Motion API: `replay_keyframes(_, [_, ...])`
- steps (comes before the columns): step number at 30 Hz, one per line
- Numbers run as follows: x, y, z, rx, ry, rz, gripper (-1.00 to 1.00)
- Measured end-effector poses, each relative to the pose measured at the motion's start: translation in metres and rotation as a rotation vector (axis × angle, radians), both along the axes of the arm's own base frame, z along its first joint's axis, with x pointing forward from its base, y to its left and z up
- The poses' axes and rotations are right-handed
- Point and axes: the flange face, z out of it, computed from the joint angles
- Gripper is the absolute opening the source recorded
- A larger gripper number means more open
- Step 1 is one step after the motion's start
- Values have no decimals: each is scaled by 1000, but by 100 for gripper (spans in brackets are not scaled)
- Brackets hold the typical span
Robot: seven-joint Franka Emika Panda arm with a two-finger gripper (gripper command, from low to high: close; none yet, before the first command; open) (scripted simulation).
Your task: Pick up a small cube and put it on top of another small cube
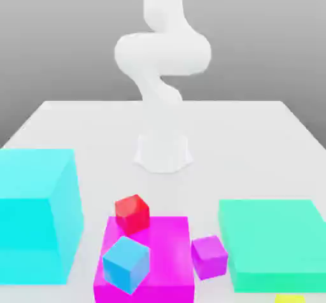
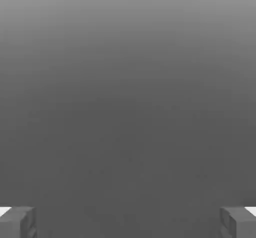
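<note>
The small red cube (image 1: 132,212) is at the back left corner of the big magenta block (image 1: 167,257); I cannot tell whether it rests on the block or just behind it. A strip of the small yellow cube (image 1: 290,298) shows at the bottom edge of the exterior view, in front of the green block. The white arm (image 1: 160,60) rises from its base (image 1: 163,152) at the table's middle and bends upward out of the picture. In the hand view my gripper (image 2: 128,223) is open, its grey fingertips (image 2: 17,223) far apart with nothing between them, facing a plain grey background.
A light-blue cube (image 1: 126,263) lies on the magenta block, and a purple cube (image 1: 209,256) sits beside that block on the exterior view's right. A tall cyan block (image 1: 35,212) stands on the left, a flat green block (image 1: 274,241) on the right.
</note>
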Motion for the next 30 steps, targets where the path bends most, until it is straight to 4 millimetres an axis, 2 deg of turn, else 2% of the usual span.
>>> replay_keyframes(4, [49,23,-46,-12,96,-17,0])
replay_keyframes(8, [90,45,-98,-21,187,-28,0])
replay_keyframes(15, [144,87,-201,-27,342,-37,0])
replay_keyframes(19, [162,115,-265,-26,430,-31,0])
replay_keyframes(23, [171,139,-332,-17,518,-33,0])
replay_keyframes(30, [165,183,-448,13,674,-33,0])
